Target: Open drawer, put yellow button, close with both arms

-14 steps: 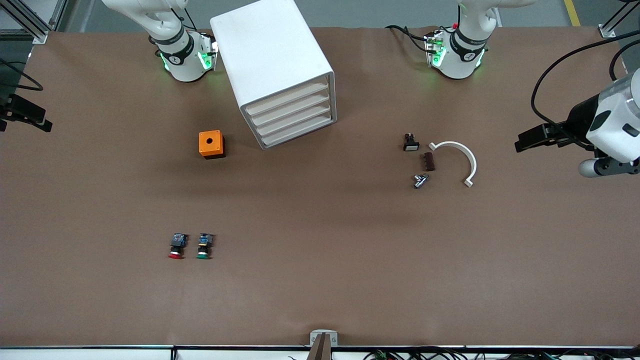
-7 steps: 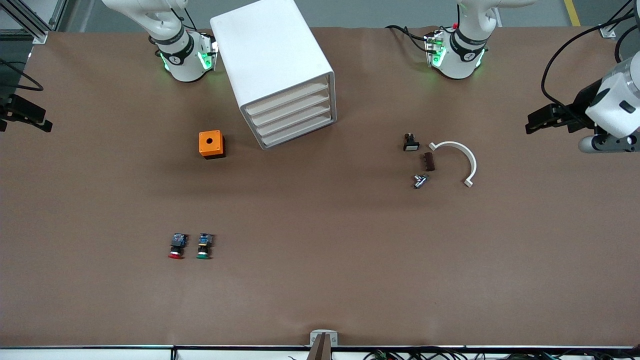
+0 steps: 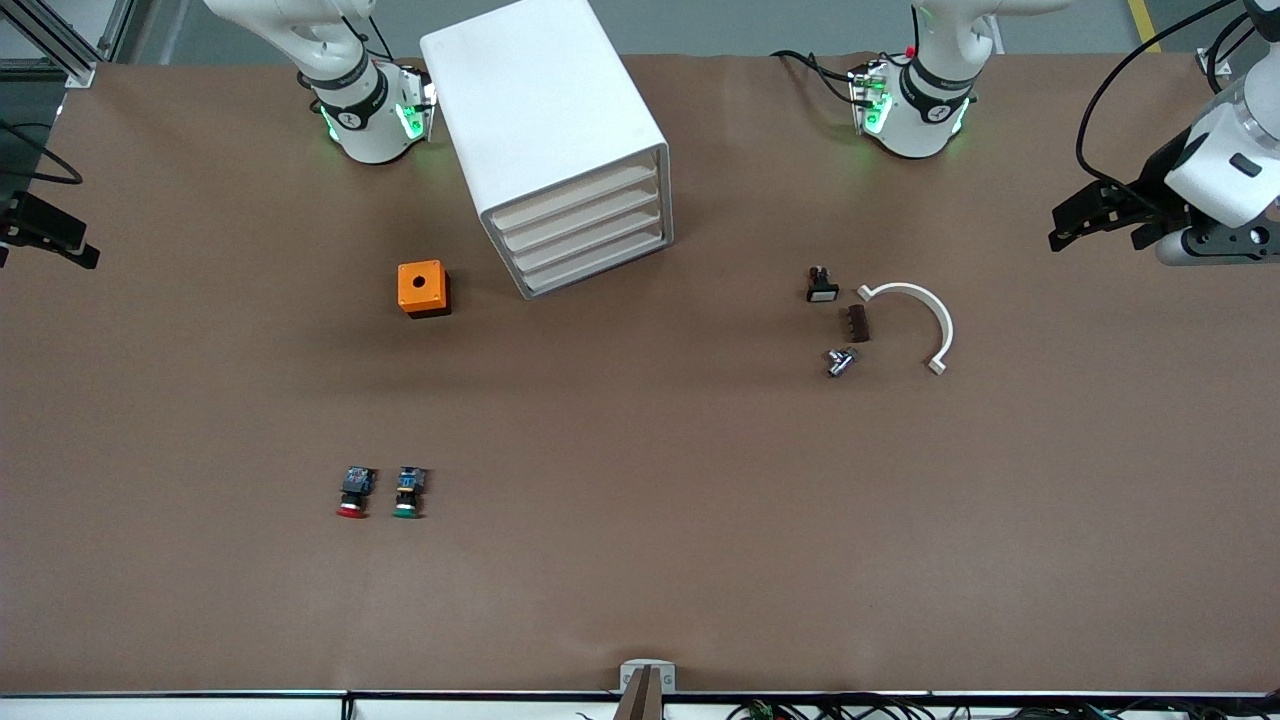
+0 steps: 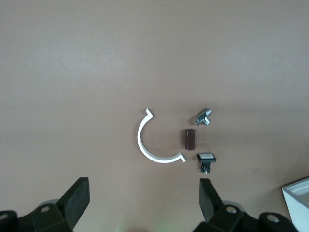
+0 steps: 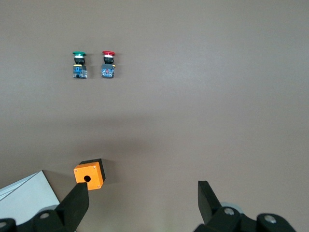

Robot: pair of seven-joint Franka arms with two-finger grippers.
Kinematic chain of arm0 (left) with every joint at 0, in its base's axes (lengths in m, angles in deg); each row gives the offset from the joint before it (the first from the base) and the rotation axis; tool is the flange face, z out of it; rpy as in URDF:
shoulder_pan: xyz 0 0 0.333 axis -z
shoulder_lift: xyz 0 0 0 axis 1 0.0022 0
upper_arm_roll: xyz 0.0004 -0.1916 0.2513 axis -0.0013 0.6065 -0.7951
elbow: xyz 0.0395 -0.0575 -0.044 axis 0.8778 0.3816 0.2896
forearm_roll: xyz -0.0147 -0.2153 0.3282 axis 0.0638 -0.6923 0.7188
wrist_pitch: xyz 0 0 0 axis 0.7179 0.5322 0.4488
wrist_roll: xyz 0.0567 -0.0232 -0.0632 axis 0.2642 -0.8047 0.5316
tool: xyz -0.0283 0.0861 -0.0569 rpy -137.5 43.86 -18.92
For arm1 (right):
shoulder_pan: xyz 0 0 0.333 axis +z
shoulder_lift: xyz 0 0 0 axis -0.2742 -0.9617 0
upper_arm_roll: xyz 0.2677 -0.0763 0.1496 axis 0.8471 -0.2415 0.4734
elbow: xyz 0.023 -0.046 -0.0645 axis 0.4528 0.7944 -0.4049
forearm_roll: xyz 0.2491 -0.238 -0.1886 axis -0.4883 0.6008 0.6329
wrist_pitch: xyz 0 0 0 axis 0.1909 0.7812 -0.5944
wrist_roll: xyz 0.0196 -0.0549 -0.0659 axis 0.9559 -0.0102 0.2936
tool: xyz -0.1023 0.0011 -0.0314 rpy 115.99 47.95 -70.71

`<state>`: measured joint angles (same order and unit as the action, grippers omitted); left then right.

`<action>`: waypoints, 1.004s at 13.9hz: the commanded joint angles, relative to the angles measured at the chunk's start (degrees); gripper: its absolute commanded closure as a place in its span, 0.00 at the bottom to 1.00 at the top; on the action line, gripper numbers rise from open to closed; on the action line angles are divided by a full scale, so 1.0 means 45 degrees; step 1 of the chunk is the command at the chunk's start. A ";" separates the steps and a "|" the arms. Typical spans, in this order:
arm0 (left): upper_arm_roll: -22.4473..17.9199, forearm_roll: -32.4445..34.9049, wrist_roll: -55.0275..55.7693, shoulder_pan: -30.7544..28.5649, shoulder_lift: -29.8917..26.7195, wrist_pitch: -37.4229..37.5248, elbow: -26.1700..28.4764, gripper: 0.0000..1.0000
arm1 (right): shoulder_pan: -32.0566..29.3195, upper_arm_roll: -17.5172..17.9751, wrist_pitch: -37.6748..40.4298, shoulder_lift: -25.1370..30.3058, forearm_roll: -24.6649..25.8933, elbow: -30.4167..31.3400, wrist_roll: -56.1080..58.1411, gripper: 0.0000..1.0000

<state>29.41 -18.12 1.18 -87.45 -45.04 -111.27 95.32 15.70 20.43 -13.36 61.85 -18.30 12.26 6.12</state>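
- Left gripper: fingers spread wide, nothing between them; hanging over bare table at the left arm's end, well apart from the white curved clip.
- Pulled back toward that table end over the last second (clearly retreating, not approaching anything).
- Right gripper: also spread and empty, parked over the right arm's end of the table; hardly shifted in that second, waiting.
- Drawer: uppermost of four in the white cabinet, front flush with the three below, so shut.
- Yellow button: nowhere on the table in any view; only the red-capped button and green-capped button lying side by side, much nearer the front camera than the orange box.
- Probably inside the shut drawer, though impossible to confirm with nothing of its inside visible.
- Judged meaning: placing and closing look done, withdrawal reads as wrap-up; nothing left except moving the arms clear.
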 commanded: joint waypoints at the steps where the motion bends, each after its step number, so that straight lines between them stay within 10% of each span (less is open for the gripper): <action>1: -0.0021 0.0269 -0.0190 0.0202 0.0695 0.0020 -0.1165 0.00 | -0.0128 0.0076 -0.0250 0.0386 -0.0227 0.0340 0.0177 0.00; 14: 0.0018 0.0269 -0.1168 0.0086 0.1264 0.0157 -0.2828 0.00 | -0.0167 0.0037 -0.0446 0.0426 -0.0637 0.0340 0.1017 0.00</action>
<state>29.46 -18.12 -2.94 -87.02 -39.86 -111.57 84.06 15.69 20.28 -14.76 62.03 -20.25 12.26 9.44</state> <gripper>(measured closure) 0.000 0.000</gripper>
